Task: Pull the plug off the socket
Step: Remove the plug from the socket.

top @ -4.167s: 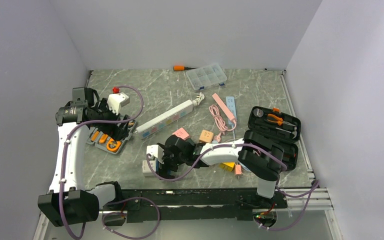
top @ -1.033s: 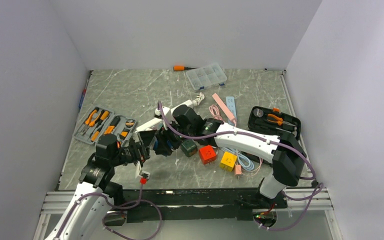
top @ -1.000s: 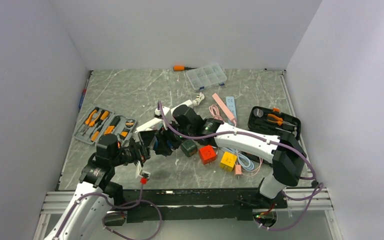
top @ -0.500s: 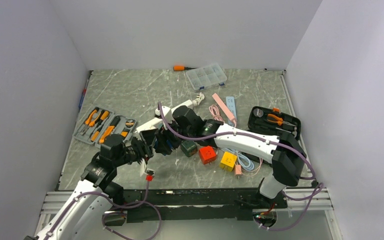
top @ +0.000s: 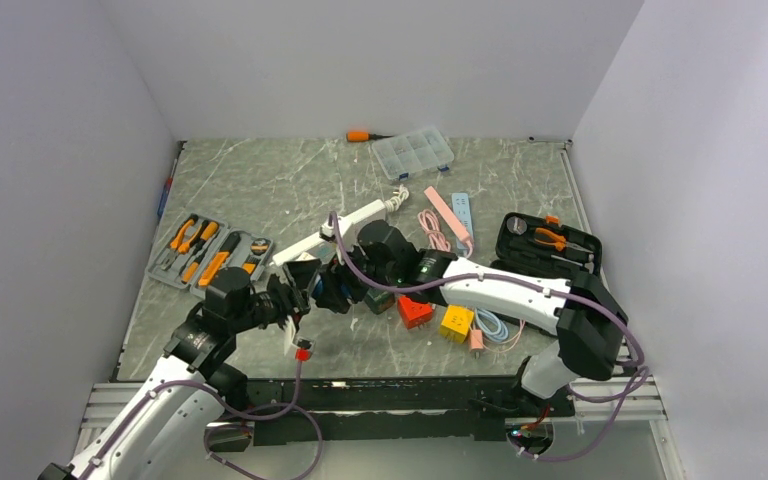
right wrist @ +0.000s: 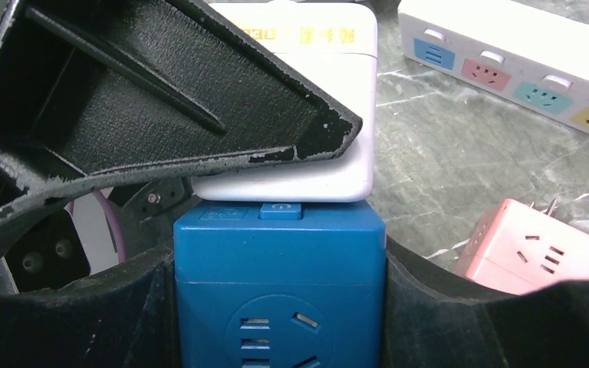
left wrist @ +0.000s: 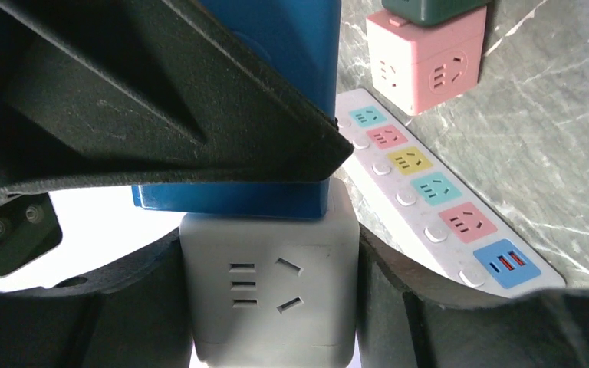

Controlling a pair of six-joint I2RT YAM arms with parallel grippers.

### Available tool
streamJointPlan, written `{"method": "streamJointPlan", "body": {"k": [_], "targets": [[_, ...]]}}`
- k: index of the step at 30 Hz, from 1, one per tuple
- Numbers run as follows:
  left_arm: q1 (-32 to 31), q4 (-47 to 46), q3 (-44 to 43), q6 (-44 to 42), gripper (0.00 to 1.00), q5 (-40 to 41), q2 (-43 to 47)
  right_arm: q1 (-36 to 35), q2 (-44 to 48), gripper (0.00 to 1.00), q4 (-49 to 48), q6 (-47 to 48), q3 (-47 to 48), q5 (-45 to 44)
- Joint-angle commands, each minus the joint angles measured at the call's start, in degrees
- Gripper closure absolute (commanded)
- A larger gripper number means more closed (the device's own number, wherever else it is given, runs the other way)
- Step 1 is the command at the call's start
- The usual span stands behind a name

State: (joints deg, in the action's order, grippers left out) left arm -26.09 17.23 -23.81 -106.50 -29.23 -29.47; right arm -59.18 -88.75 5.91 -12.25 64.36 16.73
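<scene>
The socket, a long white power strip (top: 345,225) with pastel outlet faces, lies on the table; it also shows in the left wrist view (left wrist: 429,192) and the right wrist view (right wrist: 506,69). Its visible outlets hold no plug. My left gripper (left wrist: 268,299) is shut on a white cube adapter (left wrist: 268,291). My right gripper (right wrist: 276,307) is shut on a blue cube adapter (right wrist: 276,284). The white cube (right wrist: 330,46) and the blue cube (left wrist: 276,46) sit face to face, touching. The grippers meet just in front of the strip, left (top: 295,290) and right (top: 325,285).
A pink cube (right wrist: 537,249) lies beside the strip. Green (top: 380,298), red (top: 415,312) and yellow (top: 455,322) cubes lie under the right arm. A tool tray (top: 210,260) is left, a black tool case (top: 550,245) right, a clear box (top: 415,152) at the back.
Both arms came together mid-table from a short way apart. Over the last second the joined grippers shifted slightly right; the two cubes stay pressed together.
</scene>
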Motion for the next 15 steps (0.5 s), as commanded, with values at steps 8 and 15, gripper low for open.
{"method": "streamJointPlan", "body": {"k": [8,15], "targets": [[1.1,-2.8,-3.1,0.4,1.00,6.8,-0.5,-0.3,9.7,1.00,5.8,-1.4,-7.2,-1.0],[1.1,-2.9,-3.5,0.5,1.00,8.7,-1.0,-0.3,12.2,1.00,7.4,-2.6,-9.0,-2.2]]}}
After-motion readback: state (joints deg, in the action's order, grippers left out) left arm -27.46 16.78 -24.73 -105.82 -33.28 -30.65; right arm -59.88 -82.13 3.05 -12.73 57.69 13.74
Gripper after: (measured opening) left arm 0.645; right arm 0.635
